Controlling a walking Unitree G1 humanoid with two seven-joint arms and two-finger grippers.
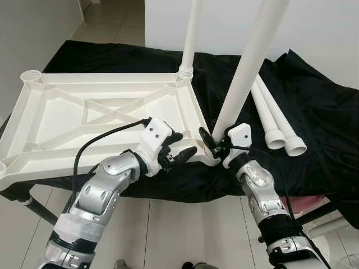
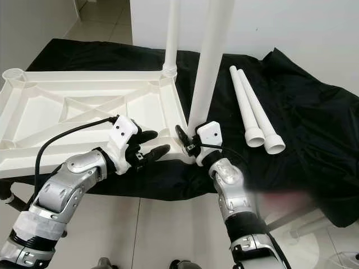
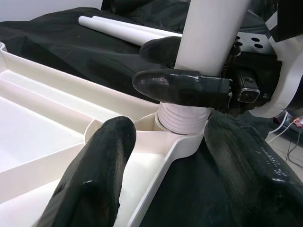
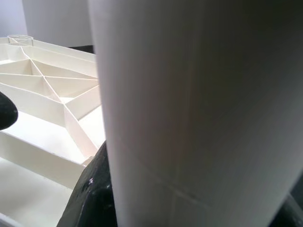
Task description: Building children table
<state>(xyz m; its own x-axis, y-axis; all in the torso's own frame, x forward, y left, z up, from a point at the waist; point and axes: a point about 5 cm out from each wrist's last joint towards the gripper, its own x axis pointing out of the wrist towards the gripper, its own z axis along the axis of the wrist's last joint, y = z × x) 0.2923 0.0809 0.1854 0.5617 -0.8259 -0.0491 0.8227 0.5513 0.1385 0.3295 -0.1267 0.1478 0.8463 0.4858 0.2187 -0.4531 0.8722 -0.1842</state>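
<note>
At the tabletop's (image 1: 101, 112) near corner, right fingers (image 3: 182, 87) clamp the leg (image 1: 247, 73); left fingers (image 1: 185, 152) spread apart beside it

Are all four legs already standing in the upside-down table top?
No. Two loose legs lie on the black cloth; only two stand in the table top.
</note>
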